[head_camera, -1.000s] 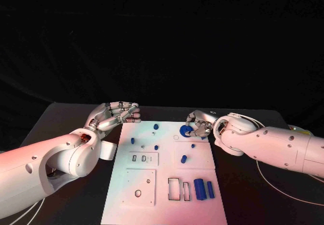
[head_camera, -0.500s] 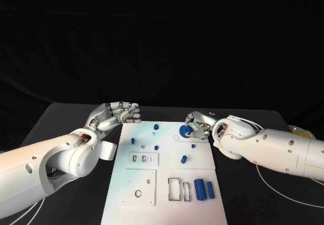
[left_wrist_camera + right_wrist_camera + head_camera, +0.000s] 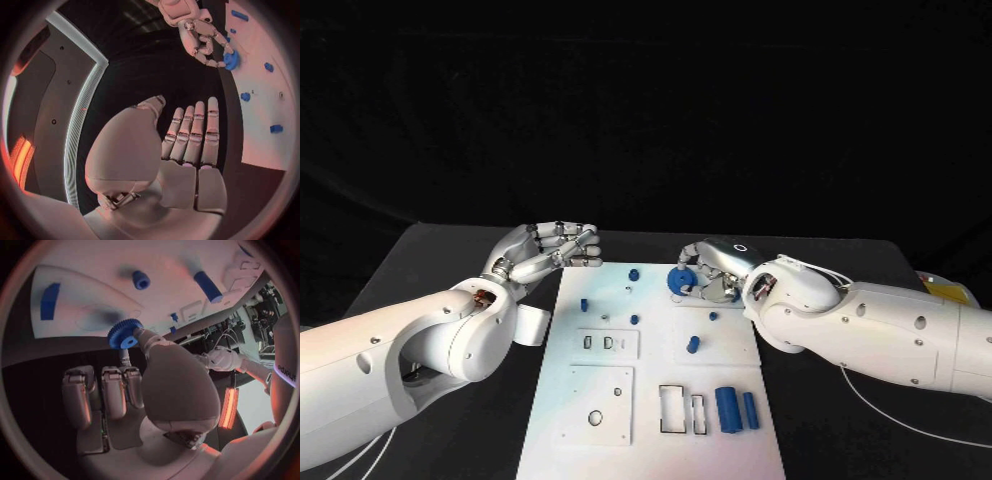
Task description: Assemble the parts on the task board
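Pinching the blue gear point(image 3: 681, 280) by its edge, your right hand point(image 3: 714, 268) could drop it; left hand point(image 3: 545, 249) idles with fingers held together, holding nothing.

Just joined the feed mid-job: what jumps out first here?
The right robot hand holds a blue gear at the far right part of the white task board. Opposite, the left robot hand hovers empty beside the board's far left corner, fingers straight together. Two long blue bars lie near the board's near right side.
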`<move>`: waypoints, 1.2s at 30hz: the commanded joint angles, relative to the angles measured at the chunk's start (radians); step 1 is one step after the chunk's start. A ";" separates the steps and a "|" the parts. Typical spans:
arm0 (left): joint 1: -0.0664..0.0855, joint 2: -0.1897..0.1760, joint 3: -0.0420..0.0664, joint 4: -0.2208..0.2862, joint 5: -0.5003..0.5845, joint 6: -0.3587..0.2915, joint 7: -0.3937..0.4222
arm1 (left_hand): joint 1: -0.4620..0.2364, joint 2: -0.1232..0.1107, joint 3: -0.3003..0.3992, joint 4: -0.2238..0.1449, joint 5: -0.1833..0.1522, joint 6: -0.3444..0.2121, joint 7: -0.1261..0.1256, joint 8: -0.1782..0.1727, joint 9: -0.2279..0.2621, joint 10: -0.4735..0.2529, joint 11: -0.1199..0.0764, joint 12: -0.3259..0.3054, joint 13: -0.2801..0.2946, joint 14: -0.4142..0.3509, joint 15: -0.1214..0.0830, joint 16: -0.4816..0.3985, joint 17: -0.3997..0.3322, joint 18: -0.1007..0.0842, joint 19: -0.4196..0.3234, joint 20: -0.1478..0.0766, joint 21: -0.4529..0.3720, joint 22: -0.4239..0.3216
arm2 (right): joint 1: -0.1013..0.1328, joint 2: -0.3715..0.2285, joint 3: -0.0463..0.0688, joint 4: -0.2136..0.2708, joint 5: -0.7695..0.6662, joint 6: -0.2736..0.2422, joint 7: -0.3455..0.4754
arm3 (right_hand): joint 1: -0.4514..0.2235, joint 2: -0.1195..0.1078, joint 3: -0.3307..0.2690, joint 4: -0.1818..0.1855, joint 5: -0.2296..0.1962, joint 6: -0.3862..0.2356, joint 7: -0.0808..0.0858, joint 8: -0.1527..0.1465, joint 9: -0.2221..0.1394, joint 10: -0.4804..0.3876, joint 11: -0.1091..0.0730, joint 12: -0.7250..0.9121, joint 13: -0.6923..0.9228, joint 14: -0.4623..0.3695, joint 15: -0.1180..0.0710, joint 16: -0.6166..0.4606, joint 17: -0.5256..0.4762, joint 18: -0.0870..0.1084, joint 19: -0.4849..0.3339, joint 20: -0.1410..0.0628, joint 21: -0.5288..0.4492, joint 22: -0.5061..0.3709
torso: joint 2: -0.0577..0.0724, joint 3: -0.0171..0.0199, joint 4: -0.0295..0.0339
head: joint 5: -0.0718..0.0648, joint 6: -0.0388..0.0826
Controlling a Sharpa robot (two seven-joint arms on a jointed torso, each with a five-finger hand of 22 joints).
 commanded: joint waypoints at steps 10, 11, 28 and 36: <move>0.001 0.005 0.001 0.002 0.004 0.021 0.005 | -0.001 -0.009 0.007 0.000 -0.005 -0.010 0.038 -0.003 -0.001 -0.003 -0.001 -0.005 0.002 -0.007 0.001 -0.003 0.002 0.004 0.005 0.002 0.005 -0.001 | 0.002 0.103 0.000 0.005 -0.183 -0.032 -0.065 | -0.023 -0.005 0.038 -0.003 -0.020 0.058 -0.042 -0.003 0.006 0.066 -0.008 0.003 0.211 0.099 -0.010 0.006 0.229 -0.014 0.103 -0.008 0.004 0.263 | 0.002 -0.0022 0.0028 | 0.001 -0.003; 0.001 0.005 0.001 0.002 0.004 0.021 0.006 | -0.001 -0.009 0.007 0.000 -0.005 -0.010 0.038 -0.003 -0.001 -0.003 -0.001 -0.005 0.002 -0.007 0.001 -0.003 0.002 0.004 0.005 0.002 0.005 -0.001 | 0.002 0.115 0.000 -0.001 -0.185 -0.032 -0.067 | -0.023 -0.005 0.038 -0.003 -0.020 0.058 -0.042 -0.003 0.006 0.066 -0.008 0.003 0.211 0.099 -0.010 0.006 0.229 -0.014 0.103 -0.008 0.004 0.263 | 0.002 -0.0023 0.0030 | 0.001 -0.003; 0.001 0.007 0.001 0.005 0.005 0.019 0.008 | -0.002 -0.010 0.006 0.000 -0.005 -0.010 0.038 -0.003 -0.001 -0.003 -0.001 -0.007 0.002 -0.009 0.002 -0.005 0.002 0.004 0.005 0.002 0.005 -0.002 | -0.018 0.227 -0.008 -0.095 -0.187 -0.013 -0.066 | -0.027 -0.007 0.047 -0.003 -0.024 0.057 -0.041 -0.007 0.004 0.066 -0.007 0.003 0.211 0.099 -0.010 0.006 0.228 -0.014 0.103 -0.008 0.004 0.263 | 0.003 0.0003 -0.0010 | 0.006 -0.009; 0.001 0.009 0.001 0.006 0.005 0.019 0.010 | -0.005 -0.011 0.005 0.001 -0.006 -0.010 0.038 -0.003 -0.001 -0.003 -0.001 -0.008 0.002 -0.010 0.002 -0.007 0.003 0.004 0.005 0.002 0.005 -0.003 | -0.024 0.258 -0.008 -0.134 -0.189 -0.008 -0.063 | -0.030 -0.008 0.052 -0.003 -0.025 0.055 -0.040 -0.010 0.003 0.065 -0.007 0.002 0.210 0.099 -0.010 0.005 0.227 -0.014 0.103 -0.008 0.004 0.263 | 0.003 0.0011 0.0019 | 0.007 -0.014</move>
